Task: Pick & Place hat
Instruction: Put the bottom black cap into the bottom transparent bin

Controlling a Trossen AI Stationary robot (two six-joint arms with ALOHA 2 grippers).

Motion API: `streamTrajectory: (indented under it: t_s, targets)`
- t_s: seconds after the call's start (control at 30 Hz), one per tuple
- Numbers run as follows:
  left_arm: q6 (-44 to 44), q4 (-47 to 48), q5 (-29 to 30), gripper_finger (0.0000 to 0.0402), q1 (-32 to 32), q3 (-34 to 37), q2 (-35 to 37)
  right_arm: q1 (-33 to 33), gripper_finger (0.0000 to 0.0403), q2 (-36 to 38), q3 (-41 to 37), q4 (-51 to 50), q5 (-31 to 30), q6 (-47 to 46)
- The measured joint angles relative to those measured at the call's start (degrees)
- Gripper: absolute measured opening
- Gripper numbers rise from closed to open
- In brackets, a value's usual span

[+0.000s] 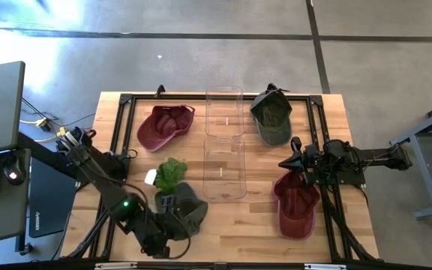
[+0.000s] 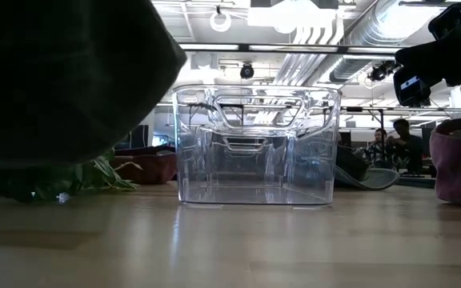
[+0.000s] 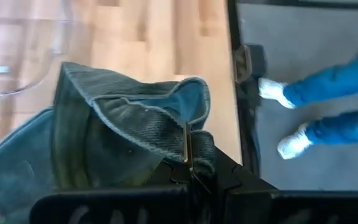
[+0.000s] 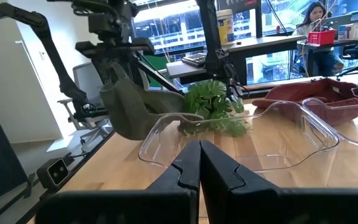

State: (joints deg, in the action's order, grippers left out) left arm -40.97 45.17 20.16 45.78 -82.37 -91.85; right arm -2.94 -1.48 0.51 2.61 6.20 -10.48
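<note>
Our left tool (image 1: 172, 204) pinches the dark green hat (image 1: 188, 211) by its edge, holding it up beside the clear bin (image 1: 224, 169); our right tool (image 4: 199, 163), pressed together, waits above the table (image 1: 246, 225).

An open-plan office or lab – exposed ceiling ducts (image 2: 350, 32), desks (image 4: 272, 46), office chair (image 4: 82, 93)

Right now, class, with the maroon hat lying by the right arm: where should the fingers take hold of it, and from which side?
Grip the maroon hat by its crown rim, coming straight down from above. It seems to lie opening-up, so the rim stands free for one finger inside and one outside. The right gripper is nearest.
</note>
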Motion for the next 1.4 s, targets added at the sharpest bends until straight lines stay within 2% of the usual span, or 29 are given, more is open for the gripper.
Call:
streamTrajectory:
  t_s: [0.17,0.3,0.37,0.6,0.73,0.9,1.07,1.23,1.33,1.4]
  targets:
    - [-1.4,-1.2,0.5,0.0001,0.7,-2.1,1.7,0.0,0.0,0.0,0.0,0.0,0.0,0.0]
    - [4.8,-2.6,4.8,0.0001,3.9,-7.1,1.8,0.0,0.0,0.0,0.0,0.0,0.0,0.0]
    - [6.4,-3.8,6.0,0.0001,5.2,-7.4,1.9,0.0,0.0,0.0,0.0,0.0,0.0,0.0]
    - [6.2,-5.1,8.0,0.0001,7.3,-0.5,-1.5,0.0,0.0,0.0,0.0,0.0,0.0,0.0]
    - [4.3,-7.1,7.0,0.0001,7.6,3.9,-3.9,0.0,0.0,0.0,0.0,0.0,0.0,0.0]
    - [-8.3,-7.6,3.6,0.0019,7.5,8.5,-4.2,0.0,0.0,0.0,0.0,0.0,0.0,0.0]
    - [-21.6,-7.3,1.1,0.0072,7.5,13.5,-4.2,0.0,0.0,0.0,0.0,0.0,0.0,0.0]
    - [-34.9,-6.6,-0.9,0.0118,7.6,14.6,-4.2,0.0,0.0,0.0,0.0,0.0,0.0,0.0]
    - [-47.4,-3.0,-0.4,0.0125,7.5,14.6,-4.2,0.0,0.0,0.0,0.0,0.0,0.0,0.0]
    - [-57.8,1.1,-2.3,0.0125,7.5,14.6,-4.2,0.0,0.0,0.0,0.0,0.0,0.0,0.0]
